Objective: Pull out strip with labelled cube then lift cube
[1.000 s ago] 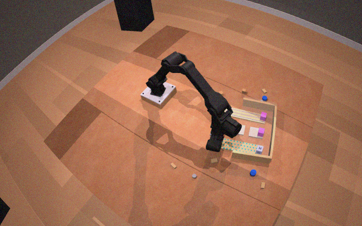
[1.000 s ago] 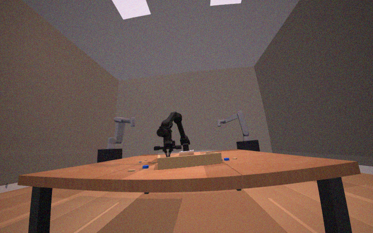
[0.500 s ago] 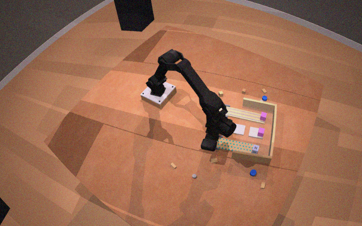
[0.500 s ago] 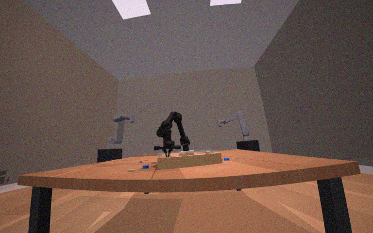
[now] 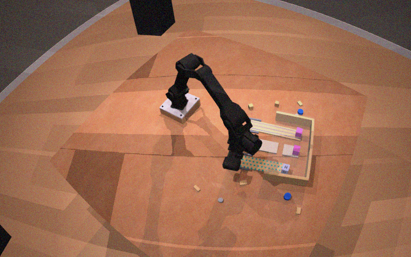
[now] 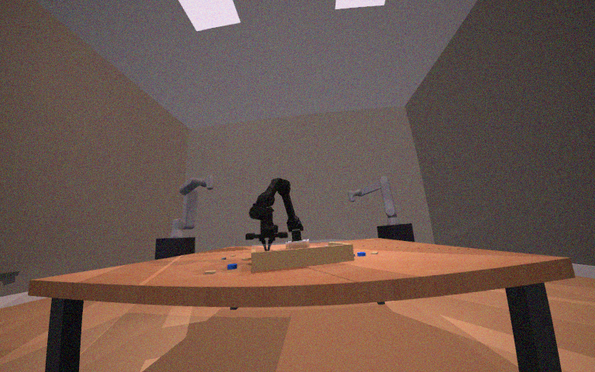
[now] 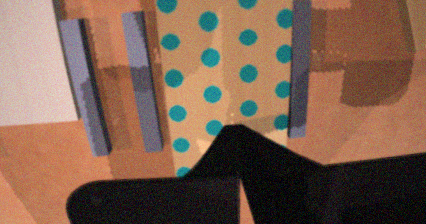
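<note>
A tan strip with teal dots (image 5: pixel 260 165) (image 7: pixel 225 59) lies in one piece in the nearest lane of the open wooden tray (image 5: pixel 311 149) (image 6: pixel 300 258). At its far end it carries the white cube marked H (image 5: pixel 285 167). My gripper (image 5: pixel 232 165) (image 6: pixel 266 246) (image 7: pixel 232 133) is shut, and its tips point down on the strip's near end, between two blue-grey guide rails (image 7: pixel 142 79) (image 7: pixel 299 69). A striped strip (image 5: pixel 274 129) carries a magenta cube (image 5: pixel 298 131). A plain strip is split in two pieces (image 5: pixel 268 146) (image 5: pixel 287 149), with a magenta cube (image 5: pixel 296 149) on the far piece.
Small tan blocks (image 5: pixel 196 187) (image 5: pixel 242 182) (image 5: pixel 298 210) and blue discs (image 5: pixel 287 196) (image 5: pixel 300 111) lie scattered around the tray. A grey disc (image 5: pixel 220 199) lies in front. The arm's base (image 5: pixel 180 108) stands behind and to the left.
</note>
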Motion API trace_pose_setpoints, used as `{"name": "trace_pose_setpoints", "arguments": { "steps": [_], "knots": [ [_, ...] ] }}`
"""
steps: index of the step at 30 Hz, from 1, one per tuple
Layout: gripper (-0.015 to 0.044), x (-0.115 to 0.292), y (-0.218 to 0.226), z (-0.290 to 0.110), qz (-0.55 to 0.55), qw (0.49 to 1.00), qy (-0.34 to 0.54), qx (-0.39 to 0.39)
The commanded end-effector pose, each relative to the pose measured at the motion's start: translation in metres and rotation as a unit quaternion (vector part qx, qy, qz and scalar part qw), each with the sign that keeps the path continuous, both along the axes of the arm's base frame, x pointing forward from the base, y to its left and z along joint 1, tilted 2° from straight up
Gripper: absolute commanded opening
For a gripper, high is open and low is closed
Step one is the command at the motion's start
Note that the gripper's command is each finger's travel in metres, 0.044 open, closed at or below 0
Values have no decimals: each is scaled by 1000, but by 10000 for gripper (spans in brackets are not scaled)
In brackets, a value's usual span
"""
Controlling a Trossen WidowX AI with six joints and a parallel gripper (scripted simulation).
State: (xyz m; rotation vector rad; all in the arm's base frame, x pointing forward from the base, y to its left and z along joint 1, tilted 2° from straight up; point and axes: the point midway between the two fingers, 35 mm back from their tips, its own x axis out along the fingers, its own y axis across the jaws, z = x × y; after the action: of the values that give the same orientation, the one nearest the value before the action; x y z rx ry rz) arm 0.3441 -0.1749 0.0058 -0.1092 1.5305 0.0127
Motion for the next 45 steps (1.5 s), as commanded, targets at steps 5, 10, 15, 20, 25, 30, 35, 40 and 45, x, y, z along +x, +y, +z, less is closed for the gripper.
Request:
{"name": "trace_pose_setpoints", "arguments": {
  "steps": [5, 10, 15, 20, 25, 30, 35, 40, 45],
  "knots": [
    [0, -22, -2, -8, -2, 1000, 14, 5],
    [0, -29, -2, -8, -2, 1000, 14, 5],
    [0, -36, -3, -8, -2, 1000, 15, 5],
    [0, -43, -4, -8, -2, 1000, 15, 5],
    [0, -50, -5, -8, -2, 1000, 15, 5],
    [0, -56, -5, -8, -2, 1000, 15, 5],
    [0, -63, -6, -9, -2, 1000, 16, 5],
    [0, -70, -7, -9, -2, 1000, 16, 4],
    [0, -77, -7, -9, -2, 1000, 16, 4]
  ]
}}
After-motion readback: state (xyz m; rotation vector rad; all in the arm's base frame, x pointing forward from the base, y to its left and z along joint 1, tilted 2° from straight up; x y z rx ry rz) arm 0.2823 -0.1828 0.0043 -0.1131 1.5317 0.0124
